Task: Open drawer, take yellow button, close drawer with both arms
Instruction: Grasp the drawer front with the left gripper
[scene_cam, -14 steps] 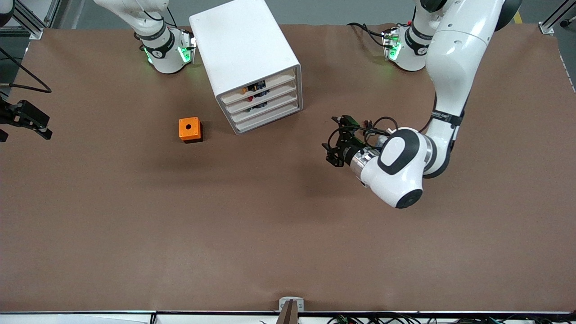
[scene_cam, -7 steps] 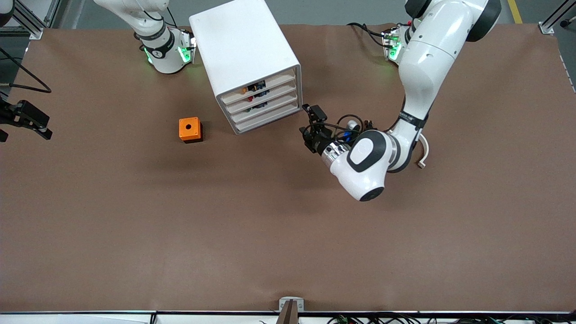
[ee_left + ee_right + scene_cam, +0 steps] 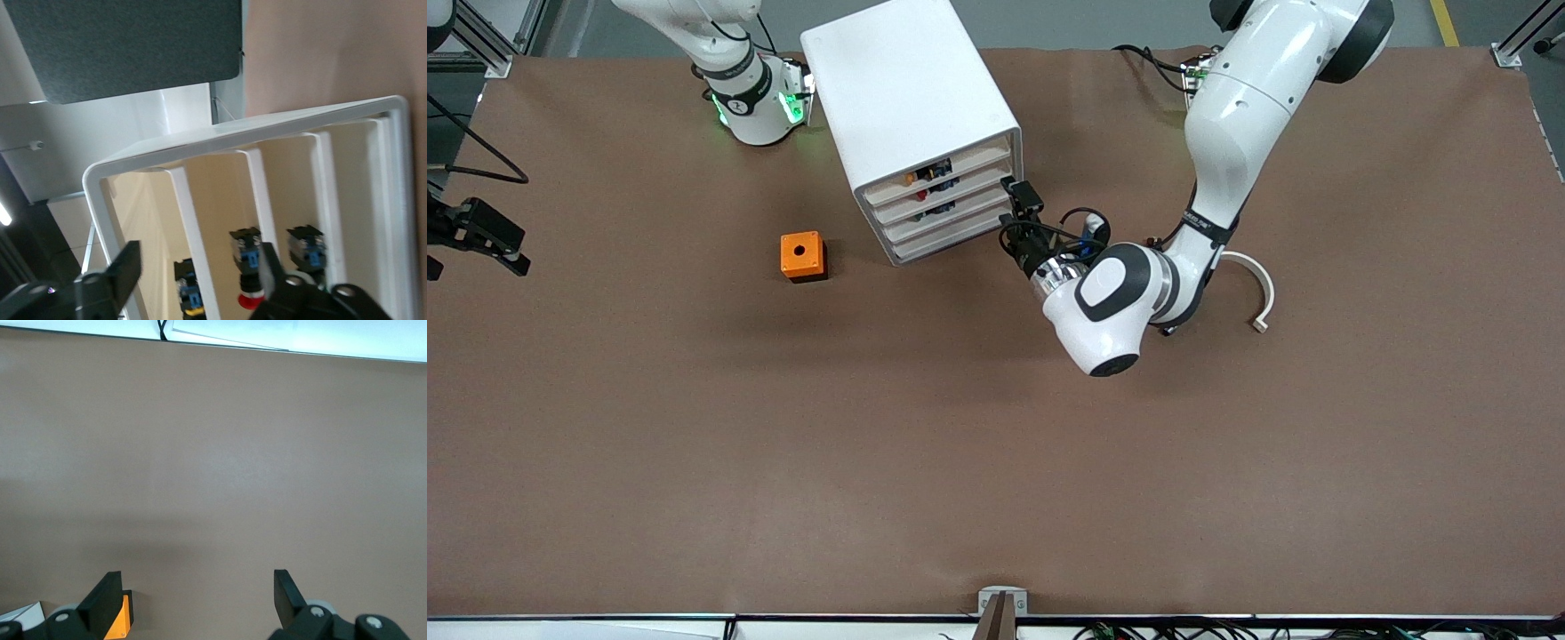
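As the left tool (image 3: 1016, 206) has swung in from mid-frame to the cabinet (image 3: 911, 107) front, fingers apart, the drawer (image 3: 951, 171) at upper centre remains shut; the right tool (image 3: 193, 603) waits, spread wide.

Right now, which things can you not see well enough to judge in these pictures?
- The button: front view, too small inside the cabinet; left wrist view shows several alike.
- The drawer: front view, whether touched; left gripper hides the contact.
- Right gripper: cut off by the front view's edge.
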